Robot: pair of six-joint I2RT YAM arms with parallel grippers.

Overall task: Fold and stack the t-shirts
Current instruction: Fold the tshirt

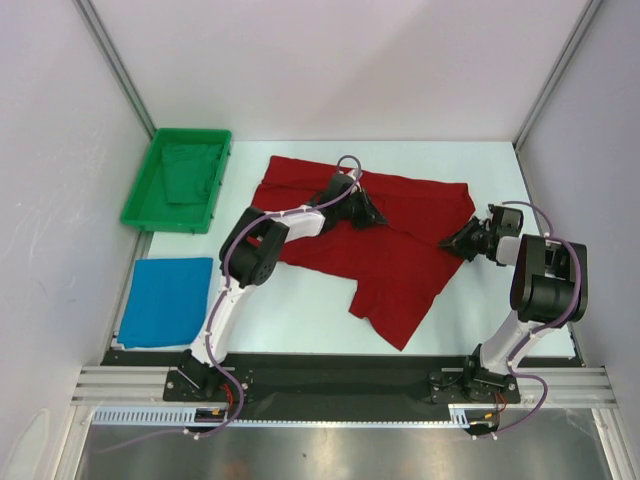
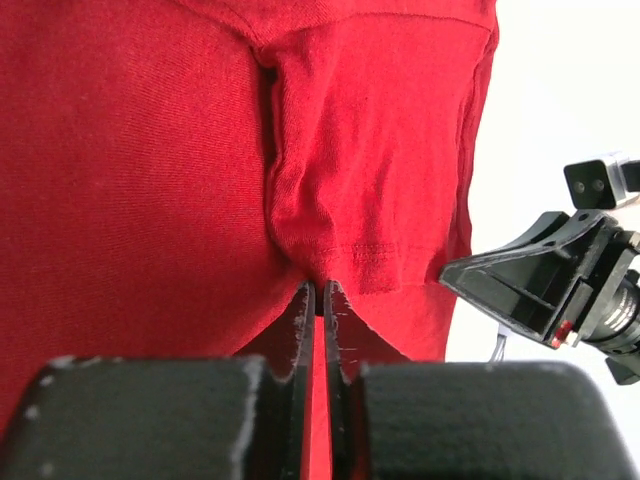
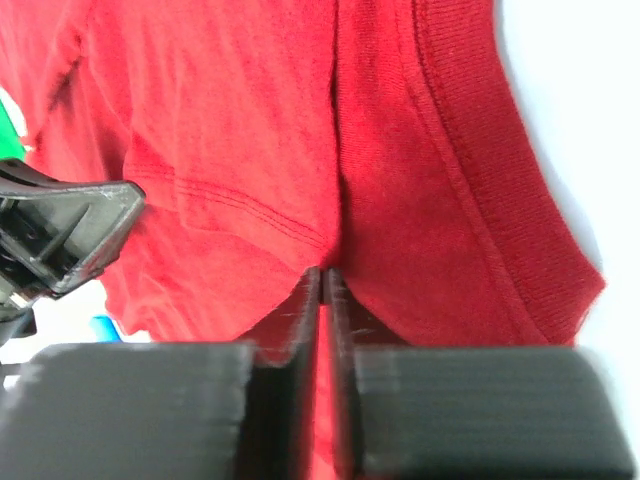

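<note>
T-shirts of two colours lie on the table. At far left a green bin (image 1: 170, 226) holds a crumpled green cloth (image 1: 190, 170). Just in front of it, the blue t-shirt (image 1: 165, 300) lies folded into a flat rectangle by the table's left edge (it looks finished, and probably marks where the stack will go).

The red t-shirt (image 1: 400, 260) lies mid-table, part spread and rumpled, with one corner trailing toward the arms. The left gripper (image 2: 318, 290) has its jaws together on a raised ridge of the red cloth near the far hem. Farther right, the right gripper (image 3: 322, 272) is clamped the same way on the shirt's right-hand edge, beside a ribbed hem.

With two pinches well apart on one garment, the arms seem set to lift or drag it as a pair, which would keep the cloth taut for a fold. Thin fabric could slip from such narrow grips.

The table (image 1: 300, 320) is smooth and white, so the cloth should slide easily. White walls (image 1: 350, 60) close in three sides, with metal posts (image 1: 115, 65) at the corners (little room to swing wide).
</note>
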